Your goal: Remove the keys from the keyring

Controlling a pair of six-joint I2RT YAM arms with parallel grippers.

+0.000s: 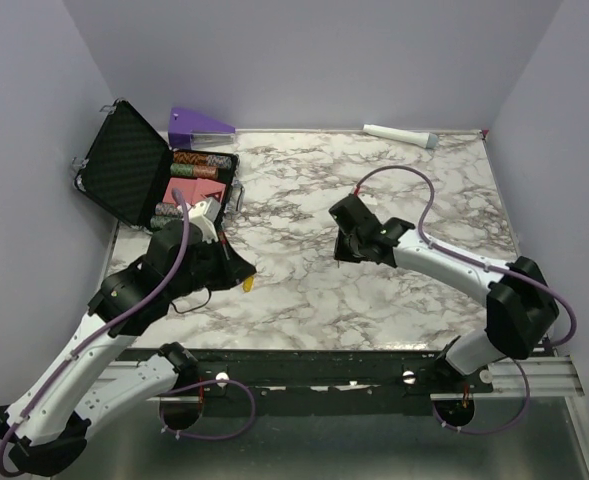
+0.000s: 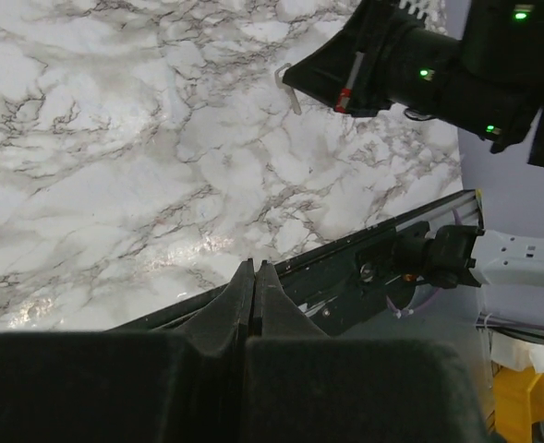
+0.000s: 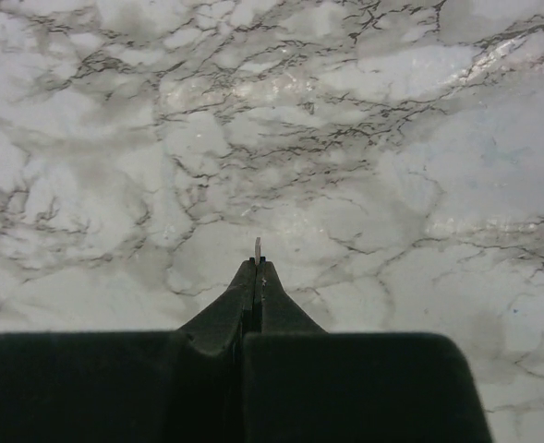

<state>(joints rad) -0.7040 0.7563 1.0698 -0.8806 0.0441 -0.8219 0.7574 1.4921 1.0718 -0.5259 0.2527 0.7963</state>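
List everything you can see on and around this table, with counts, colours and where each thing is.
keys: one tiny bunch, yellow-orange, at the tip of the left gripper
silvery piece: one, thin, pinched by the right gripper
case: one, black, open, far left
chips: several stacks, red, green, dark, inside the case
wedge: one, purple, far edge beside the case
cylinder: one, white with grey tip, far right edge
table: one, white-grey marble
left gripper: one, black, shut
right gripper: one, black, shut

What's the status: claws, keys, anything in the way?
Left claw shut, yellow-orange keys at its tip, hold unconfirmed. Right claw shut on a thin metal sliver. Open case sits beyond the left arm, apart from both claws.
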